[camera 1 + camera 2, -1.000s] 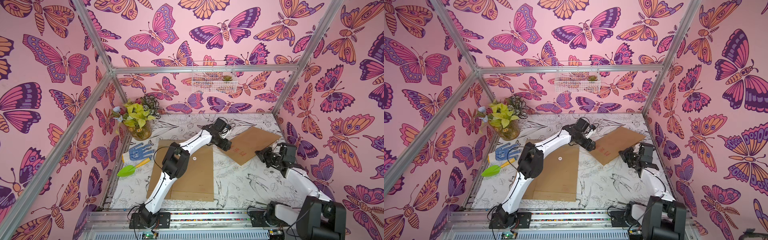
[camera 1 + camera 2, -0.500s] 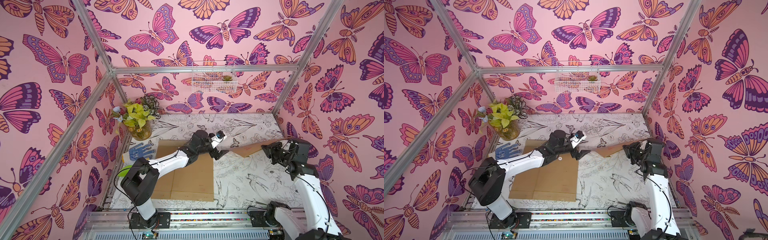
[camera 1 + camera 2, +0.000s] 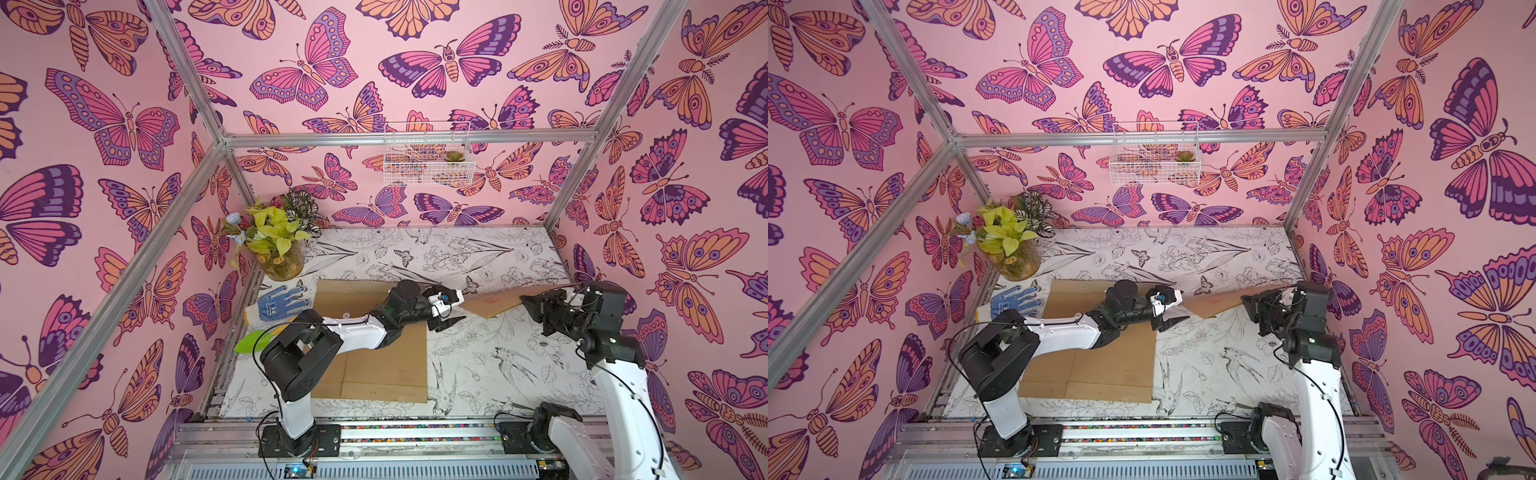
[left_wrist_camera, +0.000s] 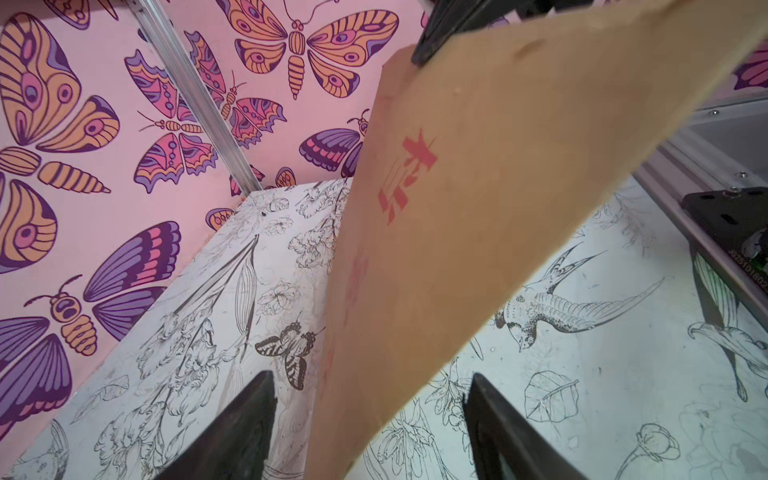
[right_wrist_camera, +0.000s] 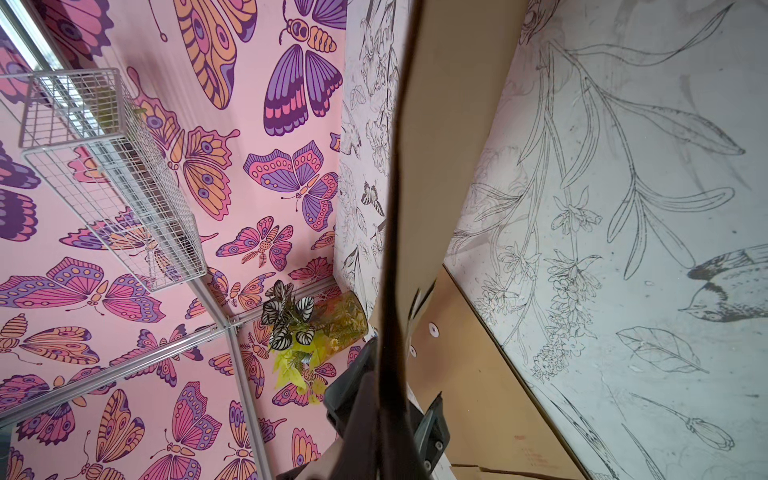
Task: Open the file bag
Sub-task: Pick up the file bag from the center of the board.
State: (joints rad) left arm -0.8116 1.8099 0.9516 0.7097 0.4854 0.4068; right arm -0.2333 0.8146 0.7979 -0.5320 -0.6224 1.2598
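Right of centre in both top views, the file bag (image 3: 496, 300) slants above the table (image 3: 498, 374), its right end clamped in the right gripper (image 3: 527, 302). The left gripper (image 3: 457, 309) holds its jaws apart astride the bag's left end.

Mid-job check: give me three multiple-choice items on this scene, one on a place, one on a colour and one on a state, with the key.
1. Where does the blue glove lie?
A. in the wire basket
B. beside the flower vase
C. against the right-hand wall

2. What colour is the print on the file bag?
A. red
B. blue
C. black

3. How is the right gripper?
A. open, holding nothing
B. out of view
C. shut on the file bag's edge

Key: B, both top views show it just in front of the vase; A, the left wrist view shows red marks; C, its jaws pinch the bag's raised end.
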